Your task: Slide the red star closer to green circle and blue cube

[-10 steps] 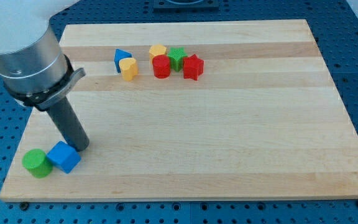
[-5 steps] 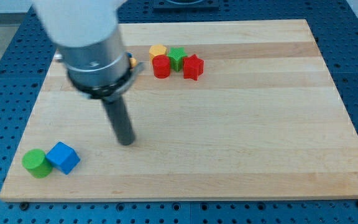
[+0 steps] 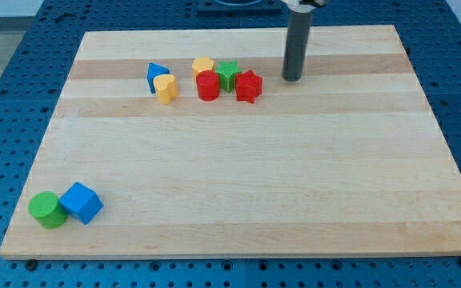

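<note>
The red star lies near the view's top centre, at the right end of a cluster of blocks. My tip rests on the board a short way to the right of the red star, not touching it. The green circle and the blue cube sit side by side, touching, at the view's bottom left corner of the wooden board, far from the red star and from my tip.
Left of the red star are a green star, a red cylinder and a yellow hexagon. Further left lie a yellow heart and a blue triangle.
My tip has moved from beside the blue cube at the bottom left, across the board, up to the right of the red star. No block has moved.
</note>
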You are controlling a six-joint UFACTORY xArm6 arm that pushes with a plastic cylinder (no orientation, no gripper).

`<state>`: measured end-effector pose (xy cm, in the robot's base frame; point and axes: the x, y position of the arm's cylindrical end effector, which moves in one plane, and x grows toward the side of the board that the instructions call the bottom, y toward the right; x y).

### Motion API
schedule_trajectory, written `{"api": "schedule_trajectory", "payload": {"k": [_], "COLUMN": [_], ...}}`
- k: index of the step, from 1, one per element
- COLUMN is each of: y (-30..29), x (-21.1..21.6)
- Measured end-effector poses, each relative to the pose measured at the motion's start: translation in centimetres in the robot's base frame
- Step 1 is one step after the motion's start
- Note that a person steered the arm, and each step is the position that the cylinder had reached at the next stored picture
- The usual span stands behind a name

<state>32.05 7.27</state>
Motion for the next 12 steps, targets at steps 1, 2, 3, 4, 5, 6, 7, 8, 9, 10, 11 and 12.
{"api": "schedule_trajectory", "payload": {"k": [1,2,3,4,5,6,7,8,9,10,11,12], "y": [-2.0,-3.4,-5.6,-7.2,-9.4,-11.2,-12.9,-15.7,-19.0,-23.0,-27.4,-30.4], "x": [1.2,3.4,3.8,3.7,3.7,3.2,2.9,4.0,6.0,8.5,9.0,11.8]}}
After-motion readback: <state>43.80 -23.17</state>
